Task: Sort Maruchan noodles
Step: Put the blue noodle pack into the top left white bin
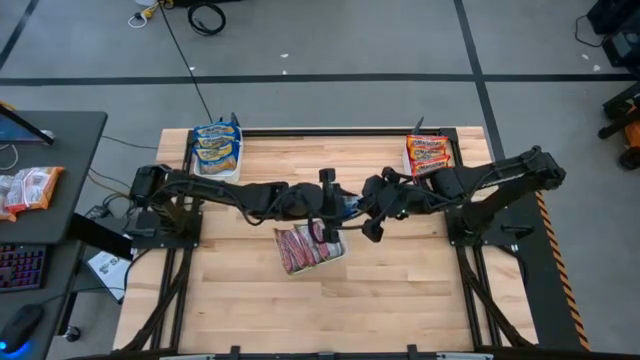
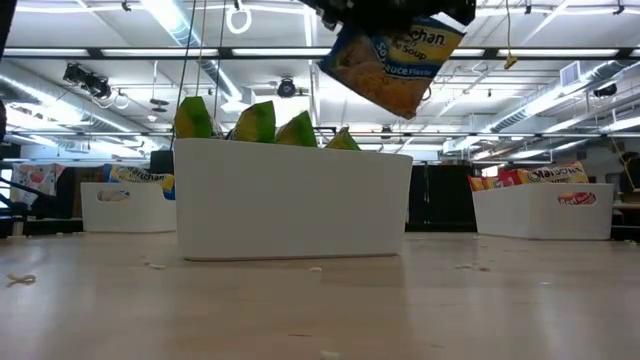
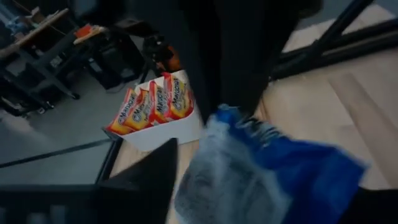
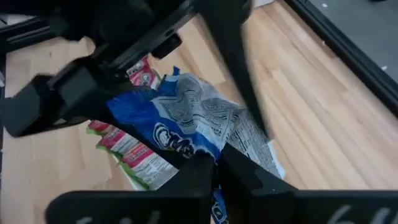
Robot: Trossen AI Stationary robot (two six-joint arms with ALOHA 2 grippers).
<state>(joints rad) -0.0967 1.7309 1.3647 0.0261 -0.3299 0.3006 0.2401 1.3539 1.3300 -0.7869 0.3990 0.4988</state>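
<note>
A blue-white Maruchan packet [image 1: 346, 207] is up in the air above the table's middle, between my two grippers. In the low view this packet [image 2: 395, 60] hangs tilted over the white centre tray [image 2: 290, 205]. My right gripper [image 4: 213, 167] is shut on it. My left gripper [image 1: 332, 200] is open, with one finger [image 3: 152, 177] on each side of the packet [image 3: 267, 174]. Whether those fingers touch it I cannot tell. Red-pink and green packets [image 1: 305, 248] stand on end in the centre tray. My right gripper pinches the blue-white packet between its two fingers at the crumpled edge nearest the wrist [image 4: 208, 149]. It comes slanting down from the table's right. The packet is lifted clear of the table and tilted, reaching away from the fingers toward the left gripper.
A white tray of blue packets [image 1: 216, 148] sits at the far left corner, and a tray of orange-red packets [image 1: 428, 153] at the far right corner. Bare wood lies on the near half of the table [image 1: 330, 310]. More packets [image 1: 30, 188] lie on a side desk.
</note>
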